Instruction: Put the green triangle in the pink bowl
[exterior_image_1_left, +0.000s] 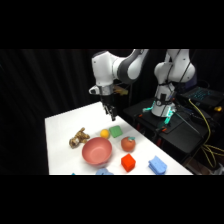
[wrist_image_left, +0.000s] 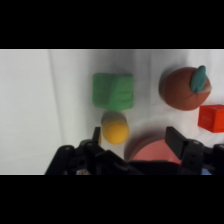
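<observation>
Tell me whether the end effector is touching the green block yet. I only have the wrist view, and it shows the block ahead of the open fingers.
Observer: No. In the side view the end effector hangs in the air above the green block, with a clear gap between them.
Operator: I only see an edge of the pink bowl. Is anything in it?
Observer: The side view shows the whole inside of the pink bowl, and it looks empty.
</observation>
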